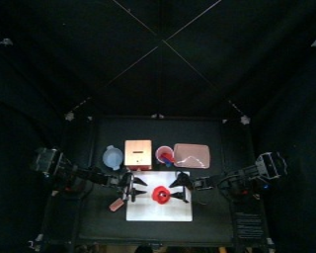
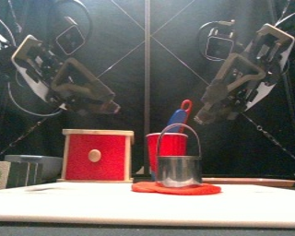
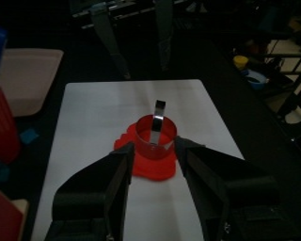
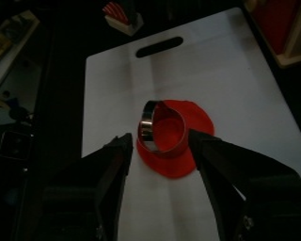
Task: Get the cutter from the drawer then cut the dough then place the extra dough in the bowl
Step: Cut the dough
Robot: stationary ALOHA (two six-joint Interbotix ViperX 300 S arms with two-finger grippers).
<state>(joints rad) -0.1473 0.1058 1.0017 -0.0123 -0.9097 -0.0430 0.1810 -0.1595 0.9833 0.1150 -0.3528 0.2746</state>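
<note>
Nearest you, the white cutting board (image 2: 64, 198) carries the red dough (image 2: 206, 189). The cutter (image 2: 179, 171) stands in the middle of that dough with its wire handle raised, and nothing grips it. Both grippers hang above the cutter and clear of it. The left gripper (image 2: 104, 107) is up and to the cutter's left, and the right gripper (image 2: 202, 114) is up and to its right. Each has its 2 jaws spread wide and empty.

Just behind the cutter stands the red cup (image 2: 166, 147). The wooden box (image 2: 96, 155) is to the cutter's back left, and its drawer front looks shut. Left of that box sits the blue-grey bowl (image 1: 114, 157). The pink tray (image 1: 193, 155) lies to the cutter's back right.

I judge the cut to be the step in hand, though these views do not show whether the rim has gone right through.

- **Press:** Bring 1 gripper down on the metal rim, not the wire handle, which would likely tip.
- **Direction:** Push straight down so the dough does not slide on the board.
- **Other gripper:** Keep it off to the side.
- **Lift:** Soft dough may cling inside the cutter, so lift slowly and level.
- **Finish:** Take the outer ring to the bowl, passing wide of the cup and box.
</note>
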